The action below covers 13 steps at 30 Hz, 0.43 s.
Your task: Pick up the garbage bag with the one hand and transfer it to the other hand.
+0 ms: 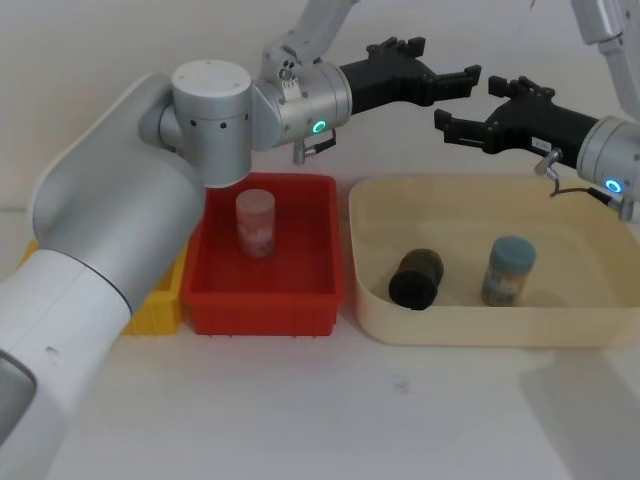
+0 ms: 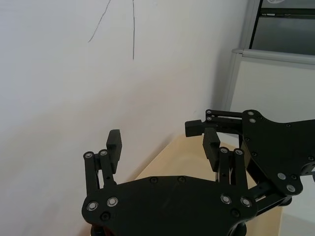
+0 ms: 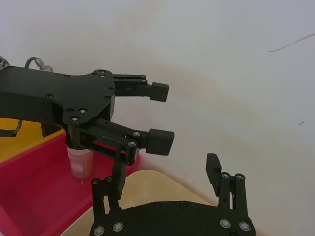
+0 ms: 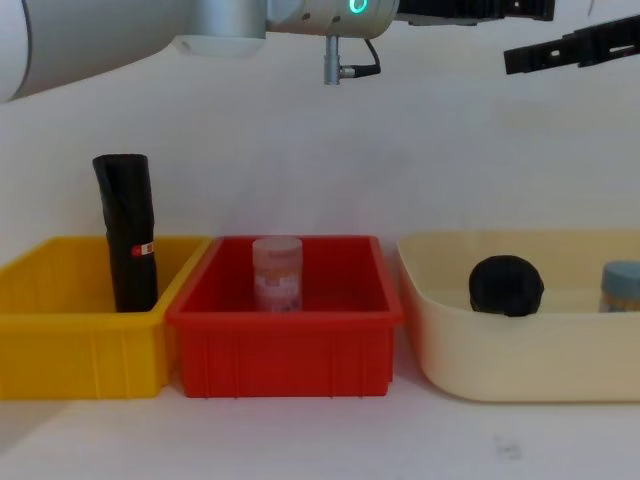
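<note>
A: Garbage bag, the matte black rolled plastic cylinder [image 1: 417, 279]?
B: Lying in the cream tub [image 1: 370, 300], near its left wall, apart from the blue-lidded jar [image 1: 508, 270].
A: Grippers?
B: High above the tub, tips facing, a gap between: left gripper [image 1: 468, 84] spread, empty; right gripper [image 1: 472, 113] likewise.

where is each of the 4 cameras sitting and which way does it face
Head: high up, looking down at the red bin, cream tub and garbage bag; both arms and open claws show above.
Chest: low, looking level across the bins; the left arm's green ring at top.
Left wrist: behind the left claw, facing the wall.
Right wrist: behind the right claw, facing the wall.
Shared: each wrist view also catches the other claw; head and chest share the bag.
</note>
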### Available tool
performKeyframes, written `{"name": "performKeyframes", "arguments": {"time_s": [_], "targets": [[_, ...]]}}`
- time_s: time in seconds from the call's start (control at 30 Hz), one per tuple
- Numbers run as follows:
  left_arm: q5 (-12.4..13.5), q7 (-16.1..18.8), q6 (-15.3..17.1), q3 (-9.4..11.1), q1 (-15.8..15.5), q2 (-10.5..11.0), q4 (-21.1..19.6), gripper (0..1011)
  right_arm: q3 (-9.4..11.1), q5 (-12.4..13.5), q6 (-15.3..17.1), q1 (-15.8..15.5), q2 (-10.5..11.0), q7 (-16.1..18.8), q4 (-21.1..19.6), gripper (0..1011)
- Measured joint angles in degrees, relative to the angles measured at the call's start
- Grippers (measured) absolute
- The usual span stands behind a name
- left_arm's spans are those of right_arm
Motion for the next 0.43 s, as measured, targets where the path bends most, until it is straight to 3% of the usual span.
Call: {"name": "performKeyframes", "arguments": {"time_s": [0.43], "targets": [[0.0, 0.0, 0.0, 0.0, 0.0, 0.0, 0.0, 1001, -0.1, 0.1, 0.1, -0.1, 0.1, 0.1, -0.1, 1001]]}}
